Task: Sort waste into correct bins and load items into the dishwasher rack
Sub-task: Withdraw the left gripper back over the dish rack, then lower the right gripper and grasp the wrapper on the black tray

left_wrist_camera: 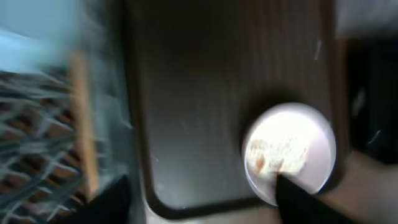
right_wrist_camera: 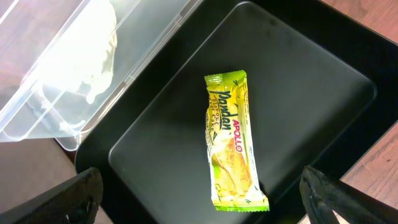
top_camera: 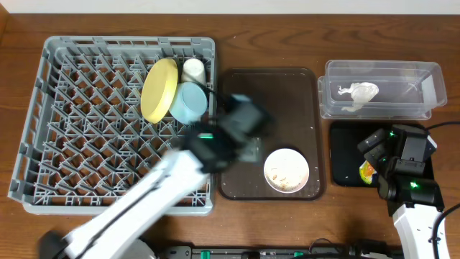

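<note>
**Over the serving tray, both grippers spread**

Between the dishwasher rack (top_camera: 72, 129) and the white bowl (top_camera: 287, 170), the left gripper (left_wrist_camera: 200, 185) hung above the brown serving tray (top_camera: 273, 101), badly blurred in the overhead view. Its wrist camera showed two dark fingertips (left_wrist_camera: 109, 202) well apart, with only bare tray between them. The right-hand fingertip overlapped the lower rim of the white bowl, which sat in the tray's near right corner with pale crumbs (left_wrist_camera: 277, 155) inside. At the left of that view a thin wooden chopstick (left_wrist_camera: 82, 124) lay along the rack's edge (too smeared to tell whether it was one stick or the pair). In the rack's far right part the yellow plate (top_camera: 158, 90) stood on edge, the light blue bowl (top_camera: 188, 103) was just beside it, and the small white cup (top_camera: 192, 69) was behind the bowl.

Farther right, the clear tub (top_camera: 424, 79) held the crumpled napkin (top_camera: 357, 93). The black tray (right_wrist_camera: 311, 93) lay directly in front of the tub, touching or nearly touching it. The right gripper (right_wrist_camera: 200, 180) hovered over this tray with its fingers spread wide and holding nothing. The yellow-green snack wrapper (right_wrist_camera: 233, 143) lay flat on the tray floor below, between the fingertips and apart from both.
</note>
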